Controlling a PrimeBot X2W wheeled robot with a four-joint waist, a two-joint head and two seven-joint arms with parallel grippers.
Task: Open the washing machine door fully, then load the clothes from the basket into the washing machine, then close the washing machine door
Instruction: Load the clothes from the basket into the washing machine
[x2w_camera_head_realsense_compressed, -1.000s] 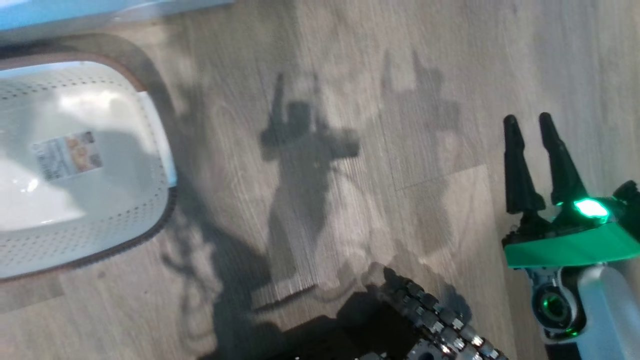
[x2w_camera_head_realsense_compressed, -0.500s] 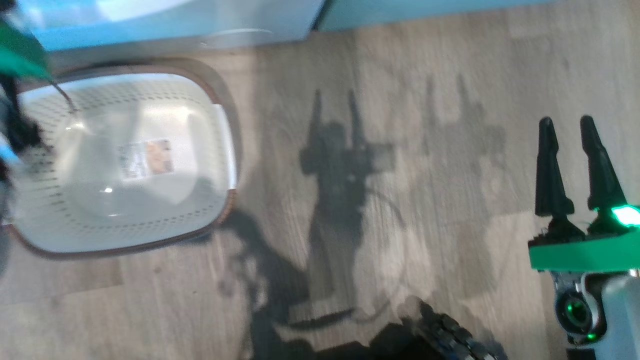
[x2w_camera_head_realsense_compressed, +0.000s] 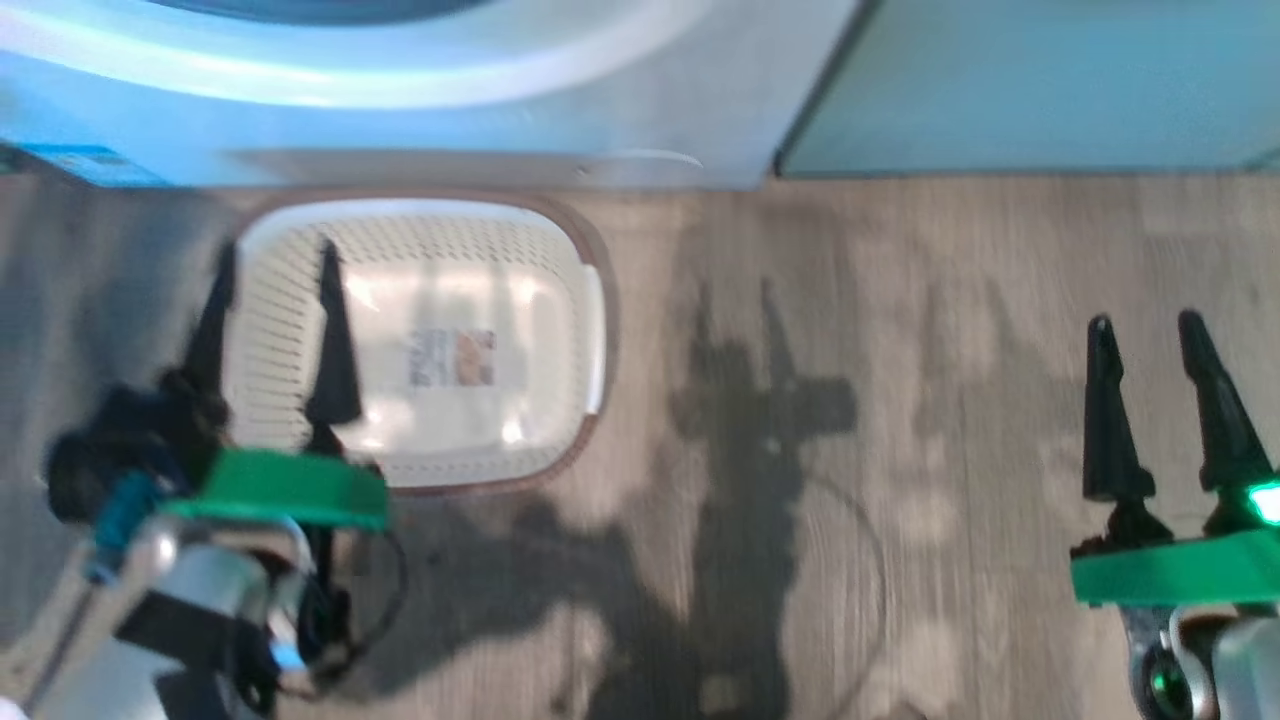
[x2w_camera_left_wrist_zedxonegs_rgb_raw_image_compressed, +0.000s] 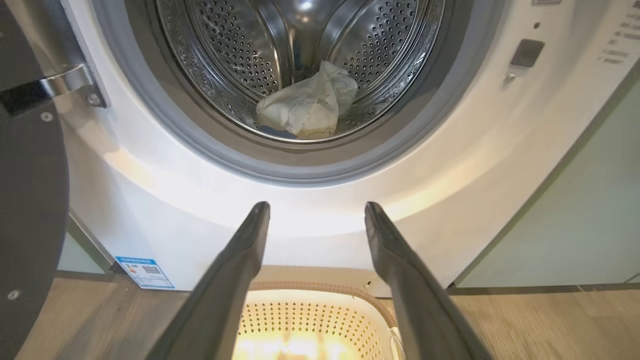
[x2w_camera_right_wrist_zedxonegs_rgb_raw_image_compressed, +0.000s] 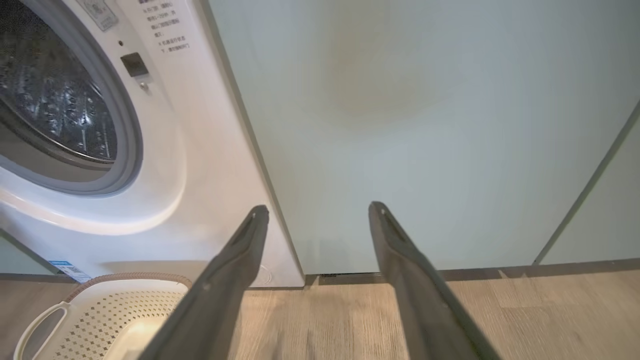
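Perforated plastic basket (x2w_camera_head_realsense_compressed: 440, 240), crumpled cream clothes (x2w_camera_left_wrist_zedxonegs_rgb_raw_image_compressed: 307, 102)

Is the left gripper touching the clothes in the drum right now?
Apart. In the left wrist view the open left gripper points at the washing machine front panel, below the drum where the clothes lie.

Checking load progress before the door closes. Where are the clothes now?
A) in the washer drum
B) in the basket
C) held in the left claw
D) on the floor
A: the left wrist view has the clothes bunched inside the washing machine drum, and in the head view the sticker on the basket bottom lies uncovered.
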